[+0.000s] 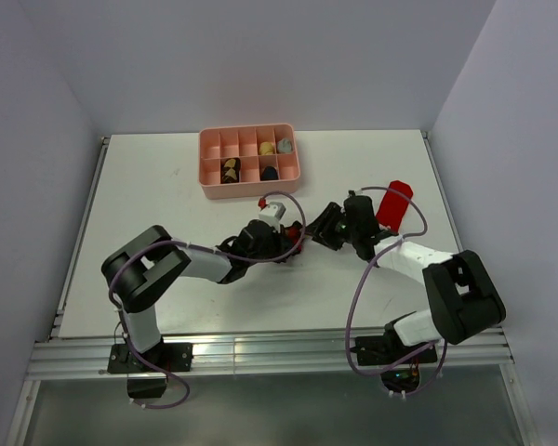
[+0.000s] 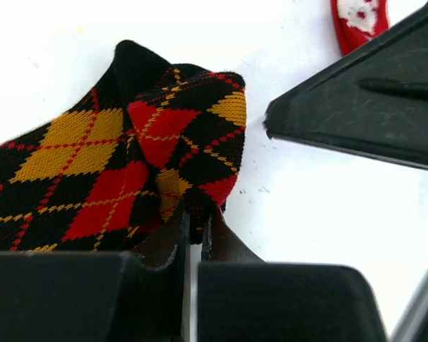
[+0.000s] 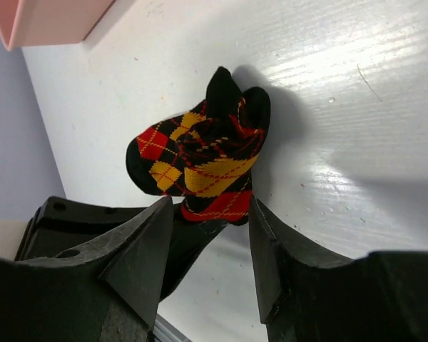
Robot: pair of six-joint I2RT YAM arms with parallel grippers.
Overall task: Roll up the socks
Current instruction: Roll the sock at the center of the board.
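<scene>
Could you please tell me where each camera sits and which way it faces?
Top external: above and behind the bases, looking down on the table; left arm and right arm show whole.
Left wrist: on the left arm, looking along the left gripper, shut on the argyle sock.
Right wrist: on the right arm, looking through the open right gripper at that sock.
Shared: both wrist views show the sock.

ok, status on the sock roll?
Left claw shut on argyle sock edge. Right claw open, sock bunched just beyond it. Red sock lies apart; nothing blocking.
</scene>
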